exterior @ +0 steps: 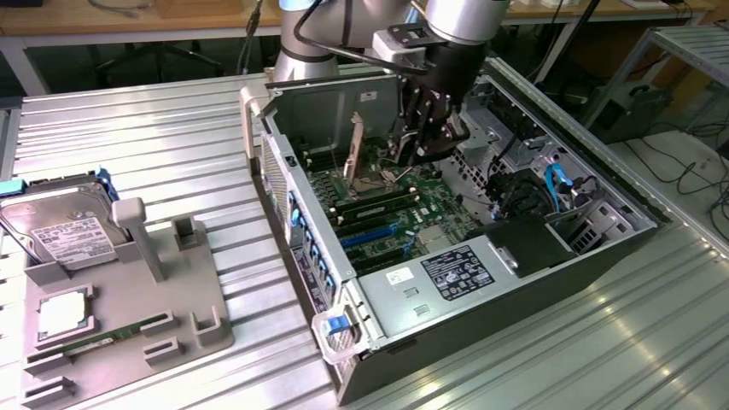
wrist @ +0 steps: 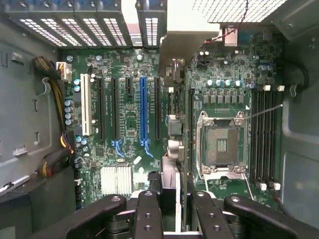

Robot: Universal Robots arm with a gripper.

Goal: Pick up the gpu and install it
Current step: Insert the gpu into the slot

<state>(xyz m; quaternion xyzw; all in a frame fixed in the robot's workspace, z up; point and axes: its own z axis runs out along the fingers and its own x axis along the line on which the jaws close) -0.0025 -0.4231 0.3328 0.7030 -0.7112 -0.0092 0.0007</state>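
Note:
The gpu (wrist: pixel 175 124) appears edge-on in the wrist view, a thin dark card with its pale metal bracket (wrist: pixel 184 47) at the far end. My gripper (wrist: pixel 172 199) is shut on the card's near end, with black fingers (wrist: pixel 148 214) on both sides. The card hangs over the green motherboard (wrist: pixel 124 124), between the blue slot (wrist: pixel 143 107) and the CPU socket (wrist: pixel 222 144). Whether it touches a slot I cannot tell. In the exterior view my gripper (exterior: pixel 428 145) reaches down into the open computer case (exterior: pixel 501 273), and the gpu's beige bracket (exterior: pixel 354 145) stands upright beside it.
Case walls, the rear slot grille (wrist: pixel 89 27) and cable bundles (wrist: pixel 52 99) close in around the card. Memory slots (wrist: pixel 264 134) lie beyond the socket. On the exterior view's left a grey holder (exterior: pixel 171 299) carries a hard drive (exterior: pixel 63 231) and a green memory stick (exterior: pixel 102 339).

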